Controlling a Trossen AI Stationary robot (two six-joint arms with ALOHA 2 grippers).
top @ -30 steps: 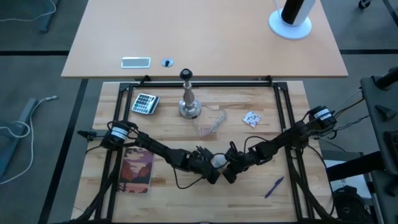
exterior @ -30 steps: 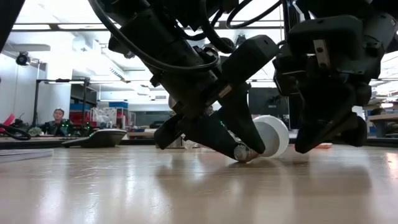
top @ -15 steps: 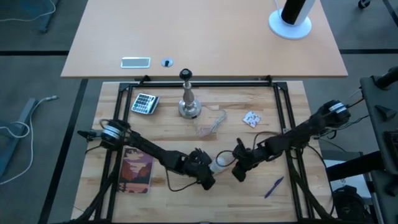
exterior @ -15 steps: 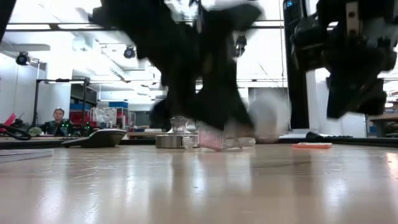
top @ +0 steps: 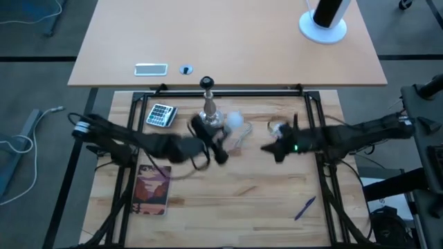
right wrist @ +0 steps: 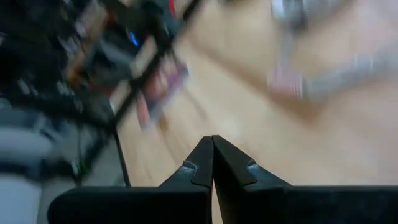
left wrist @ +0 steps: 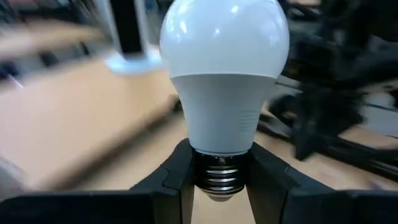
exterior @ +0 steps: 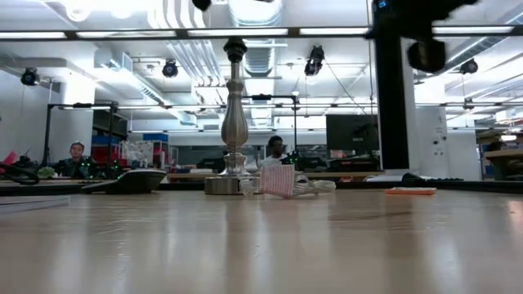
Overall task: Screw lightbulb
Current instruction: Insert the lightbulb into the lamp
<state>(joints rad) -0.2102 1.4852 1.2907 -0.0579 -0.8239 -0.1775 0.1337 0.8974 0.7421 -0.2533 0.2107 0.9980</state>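
Note:
The white frosted lightbulb (top: 234, 121) is held by my left gripper (top: 223, 133) in the air, just right of the silver lamp stand (top: 210, 114). The stand rests upright on its round foot, its black socket (top: 206, 84) on top; it also shows in the low view (exterior: 234, 114). The left wrist view shows the bulb (left wrist: 224, 68) filling the picture above my left gripper (left wrist: 217, 186). My right gripper (top: 268, 147) is shut and empty, raised right of the bulb; its closed fingertips show in the right wrist view (right wrist: 211, 149). My left gripper pinches the bulb's grey metal screw base (left wrist: 217, 177) between its two fingers, one on each side. The white globe sticks out beyond the fingertips, in line with the fingers. The bulb is lifted clear of the table.
A clear wrapper (top: 237, 137) lies right of the stand's foot, and a small white packet (top: 279, 129) lies farther right. A calculator (top: 161, 115), a book (top: 154, 188) and a purple pen (top: 304, 207) lie on the table. A black frame (top: 228, 90) borders it.
My left gripper has lifted the bulb off the table's near middle and carried it up and toward the far edge, to beside the lamp stand. My right gripper has drawn away from the bulb, going up and toward the far right. Both move fast, blurred.

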